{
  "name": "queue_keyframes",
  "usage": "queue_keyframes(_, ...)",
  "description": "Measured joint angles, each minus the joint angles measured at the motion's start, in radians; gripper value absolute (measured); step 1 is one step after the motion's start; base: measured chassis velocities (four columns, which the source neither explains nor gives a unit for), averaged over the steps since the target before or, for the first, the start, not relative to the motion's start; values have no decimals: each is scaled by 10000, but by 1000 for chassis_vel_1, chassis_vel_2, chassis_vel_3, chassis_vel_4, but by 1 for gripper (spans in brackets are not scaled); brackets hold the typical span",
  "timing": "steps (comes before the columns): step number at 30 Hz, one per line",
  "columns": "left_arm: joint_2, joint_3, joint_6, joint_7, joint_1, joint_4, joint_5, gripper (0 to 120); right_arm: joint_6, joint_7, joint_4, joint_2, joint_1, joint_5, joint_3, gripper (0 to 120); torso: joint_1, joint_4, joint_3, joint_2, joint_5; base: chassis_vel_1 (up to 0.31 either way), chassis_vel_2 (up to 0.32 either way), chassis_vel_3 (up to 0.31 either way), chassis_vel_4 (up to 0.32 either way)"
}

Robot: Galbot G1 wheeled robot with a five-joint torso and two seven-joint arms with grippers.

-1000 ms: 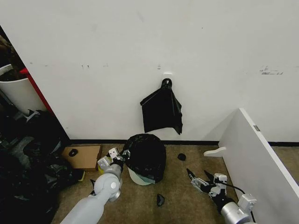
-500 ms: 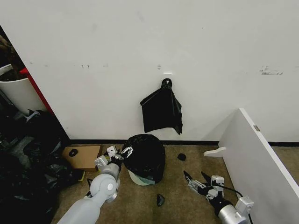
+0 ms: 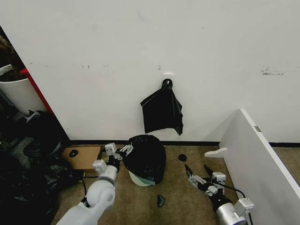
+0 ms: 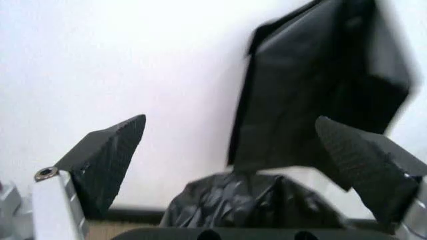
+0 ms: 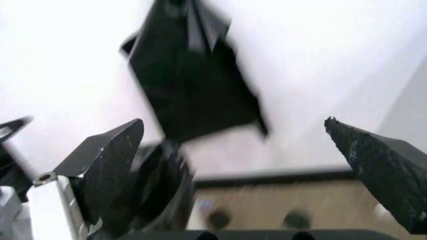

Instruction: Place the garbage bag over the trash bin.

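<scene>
At the far left of the head view a heap of dark stuffed sacks point(image 3: 26, 164) crowds the floor, with a larger white tub with red trim point(image 3: 16, 93) standing behind it against the wall. Next comes a flat piece of brown cardboard point(image 3: 83, 157) on the tan floor, with a small dark object point(image 3: 73, 153) lying towards its far left corner. The left gripper point(image 3: 119, 153) hovers high above the floor, right beside the left flank of the garbage bag point(image 3: 145, 156); its fingers stand wide apart with nothing between them, and in the left wrist view the two dark fingertips point(image 4: 107, 160) frame the bag's crinkled top without touching it. The glossy black bag is draped over the trash bin point(image 3: 139, 179), covering its top and sides, so that just the pale lower part of the bin peeks out beneath the hem. On the wall directly above hangs a flat black bunch point(image 3: 162, 112) gathered to a point on a hook. A small black scrap point(image 3: 161, 200) lies on the floor in front of the bin, another point(image 3: 182, 157) to its right. The right gripper point(image 3: 197, 173) is held high over bare floor, well apart from the bin, fingers spread open and empty. At the far right a white panel point(image 3: 258, 159) slants across the corner.
</scene>
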Motion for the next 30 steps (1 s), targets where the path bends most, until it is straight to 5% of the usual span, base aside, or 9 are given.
queue_keyframes(7, -933, -1379, -1616, 129, 3209, -1712, 3360, 100, 2741, 580, -94, 1450, -211, -3704, 293, 100, -1, 1, -1, 0, 3, 0, 0, 0, 0)
queue_keyframes(13, -1440, -2510, -2626, 227, 4798, -2499, 4568, 100, 3276, 569, 195, 1585, -583, -4161, 705, 100, -1, 1, -2, 1, 1, 0, 0, 0, 0)
queue_keyframes(30, -2155, -3479, -3698, 286, 6102, -3393, 5177, 100, 3599, 583, 465, 1447, -1148, -3808, 743, 100, -1, -1, 0, 1, 2, 0, 0, 0, 0)
